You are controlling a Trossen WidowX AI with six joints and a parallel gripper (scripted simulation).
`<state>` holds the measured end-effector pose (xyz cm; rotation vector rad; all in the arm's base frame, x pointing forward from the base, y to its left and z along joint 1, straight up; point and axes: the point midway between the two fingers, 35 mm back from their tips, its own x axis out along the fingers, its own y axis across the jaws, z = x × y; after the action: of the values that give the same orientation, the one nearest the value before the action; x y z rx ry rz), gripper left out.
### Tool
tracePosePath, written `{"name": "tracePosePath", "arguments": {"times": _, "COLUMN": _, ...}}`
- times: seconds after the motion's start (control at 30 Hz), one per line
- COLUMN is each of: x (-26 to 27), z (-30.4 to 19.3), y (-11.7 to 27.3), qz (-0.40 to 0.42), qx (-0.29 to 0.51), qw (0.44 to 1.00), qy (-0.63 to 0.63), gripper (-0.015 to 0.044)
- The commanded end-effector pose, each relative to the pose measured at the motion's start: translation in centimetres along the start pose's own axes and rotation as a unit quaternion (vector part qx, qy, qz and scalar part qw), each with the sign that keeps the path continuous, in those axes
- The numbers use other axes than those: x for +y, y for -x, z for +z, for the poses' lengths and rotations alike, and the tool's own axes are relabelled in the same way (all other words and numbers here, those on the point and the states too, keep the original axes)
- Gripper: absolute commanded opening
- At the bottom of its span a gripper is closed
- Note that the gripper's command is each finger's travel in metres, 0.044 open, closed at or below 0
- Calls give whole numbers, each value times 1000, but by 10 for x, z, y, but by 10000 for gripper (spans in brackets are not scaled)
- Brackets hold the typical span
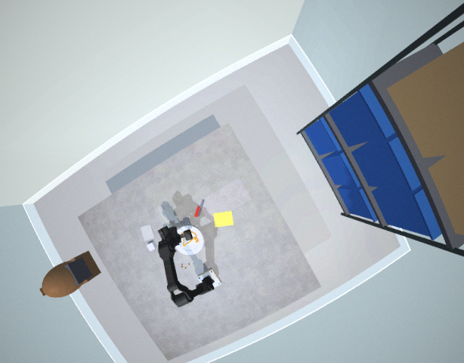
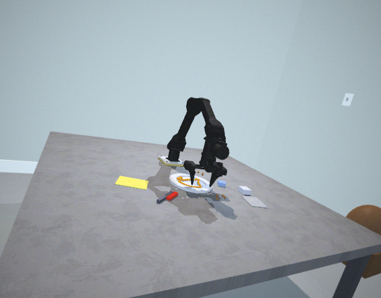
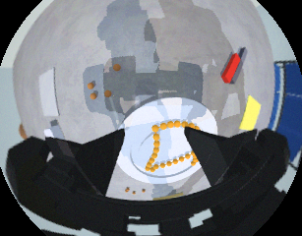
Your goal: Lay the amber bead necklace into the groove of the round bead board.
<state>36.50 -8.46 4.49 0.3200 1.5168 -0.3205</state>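
The amber bead necklace (image 1: 196, 240) (image 2: 179, 178) (image 3: 156, 144) lies on the round white bead board (image 1: 189, 252) (image 2: 173, 181) (image 3: 141, 115) as an uneven, cornered loop. In the wrist view its left side runs nearly straight across the board's inner area, not along the round groove line. The right finger hides part of its right side. My gripper (image 2: 201, 185) (image 3: 154, 130) is open and empty, fingertips low over the board. In the wrist view the necklace's left side lies between the fingers.
Several loose orange beads (image 2: 223, 196) (image 3: 107, 93) lie beside the board. A red block (image 1: 196, 212) (image 2: 172, 195) (image 3: 231, 69) touches or nearly touches a dark bar. A yellow sheet (image 1: 223, 218) (image 2: 131, 182), a blue block (image 2: 221, 184), a white block (image 2: 244, 190) and a grey plate (image 2: 254, 201) lie around.
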Motion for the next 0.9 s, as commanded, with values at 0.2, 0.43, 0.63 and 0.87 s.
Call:
{"name": "tracePosePath", "arguments": {"times": 0.2, "x": 0, "z": 0, "y": 4, "qz": 0, "qx": -1, "qw": 1000, "qy": -2, "gripper": 440}}
{"name": "tracePosePath", "arguments": {"times": 0.43, "x": 0, "z": 0, "y": 4, "qz": 0, "qx": -1, "qw": 1000, "qy": -2, "gripper": 440}}
{"name": "tracePosePath", "arguments": {"times": 0.63, "x": 0, "z": 0, "y": 4, "qz": 0, "qx": -1, "qw": 1000, "qy": -2, "gripper": 440}}
{"name": "tracePosePath", "arguments": {"times": 0.87, "x": -1, "z": -9, "y": 35, "qz": -1, "qx": -1, "qw": 999, "qy": 48, "gripper": 256}}
